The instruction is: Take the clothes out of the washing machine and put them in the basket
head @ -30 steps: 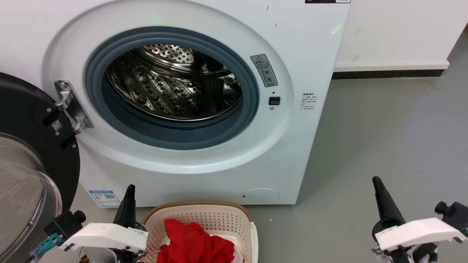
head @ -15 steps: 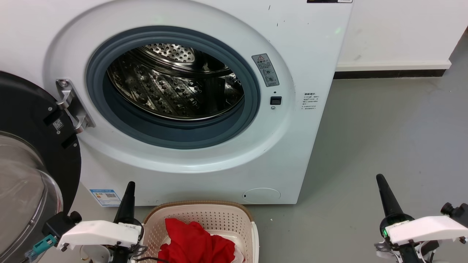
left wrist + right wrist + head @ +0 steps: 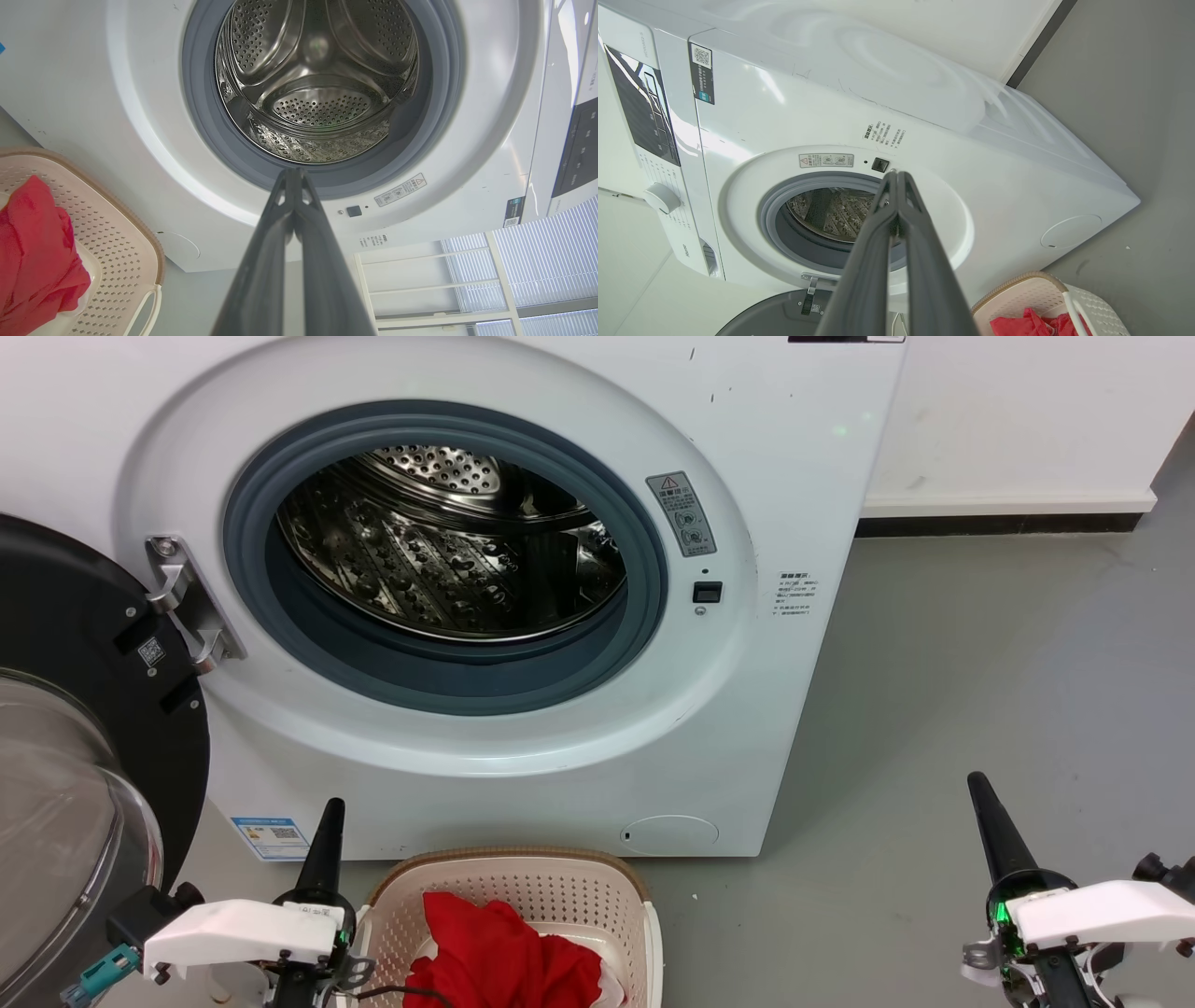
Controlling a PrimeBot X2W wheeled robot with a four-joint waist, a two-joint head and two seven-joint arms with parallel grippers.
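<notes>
My left hand (image 3: 295,175) and my right hand (image 3: 897,176) are both fully closed and grip nothing. The red clothes (image 3: 499,952) lie in the basket (image 3: 560,896), just in front of the washing machine (image 3: 803,476).

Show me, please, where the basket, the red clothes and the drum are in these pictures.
basket (image 3: 569,891), head view, on its perforated back wall.
red clothes (image 3: 495,952), head view, middle of the heap.
drum (image 3: 322,105), left wrist view, perforated steel at its back.
</notes>
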